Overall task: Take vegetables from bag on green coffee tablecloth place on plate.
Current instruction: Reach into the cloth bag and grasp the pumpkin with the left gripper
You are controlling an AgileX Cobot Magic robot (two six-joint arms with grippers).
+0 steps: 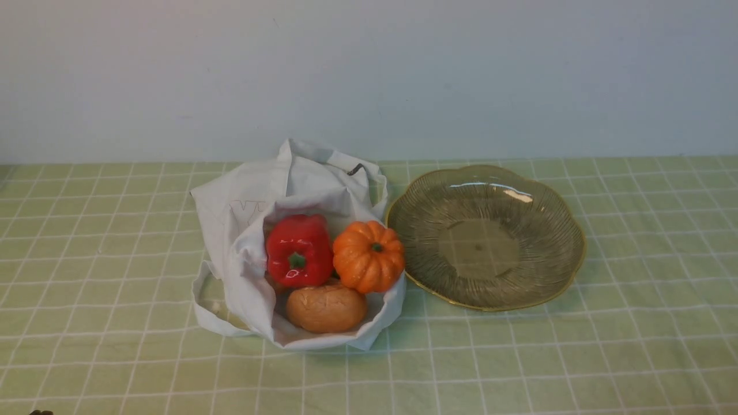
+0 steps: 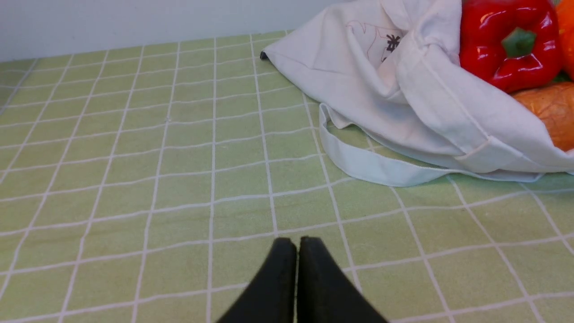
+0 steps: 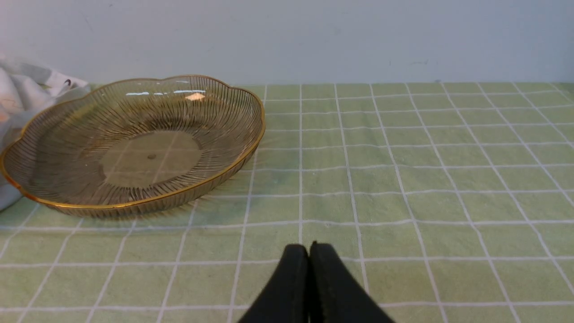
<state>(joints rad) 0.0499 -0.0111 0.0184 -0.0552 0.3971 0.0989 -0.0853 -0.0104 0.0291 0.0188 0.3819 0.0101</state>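
Observation:
A white cloth bag (image 1: 248, 219) lies open on the pale green checked tablecloth (image 1: 104, 288). In its mouth sit a glossy red bell pepper (image 1: 298, 249) and a ribbed orange pumpkin (image 1: 369, 256), with a brown bread roll (image 1: 326, 308) in front of them. The olive glass plate (image 1: 553, 230) with a gold rim stands empty just right of the bag. My left gripper (image 2: 297, 244) is shut and empty over bare cloth, short of the bag (image 2: 358, 80). My right gripper (image 3: 308, 249) is shut and empty, to the right of the plate (image 3: 233, 112). Only a dark tip of my left arm shows in the front view.
One loop handle of the bag (image 2: 376, 168) lies flat on the cloth toward my left gripper. A plain pale wall (image 1: 369, 75) closes off the far edge of the table behind bag and plate.

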